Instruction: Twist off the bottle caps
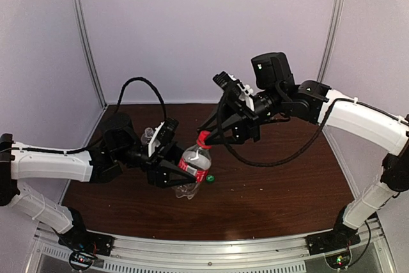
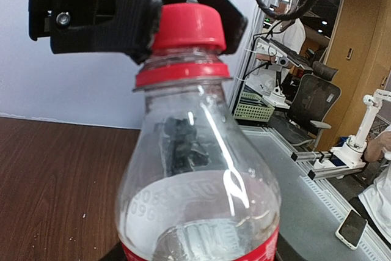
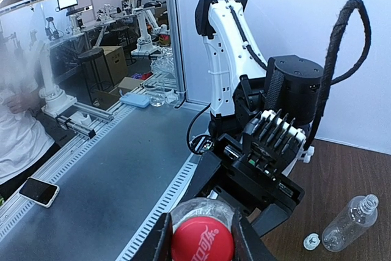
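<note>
Glossy clear plastic bottle (image 2: 195, 175), smooth red plastic cap (image 2: 188, 25); matt black plastic right tool (image 3: 201, 239); satin dark wood-grain desk (image 1: 275, 183).

right gripper (image 2: 189, 32) clamps red cap (image 2: 186, 21) | clear bottle (image 2: 195, 181) beneath | brown table (image 2: 55, 181)

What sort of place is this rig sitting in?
Probably a robotics lab or data-collection floor: the rig's wooden table sits in a white-walled booth, and outside it are more white robot arms on benches and an office chair.

The red-label bottle (image 1: 193, 165) is tilted, red cap (image 1: 203, 137) fitted. A green cap (image 1: 209, 178) lies just beside its base. A clear uncapped bottle (image 3: 351, 223) stands to its left, white cap (image 3: 311, 241) alongside.
</note>
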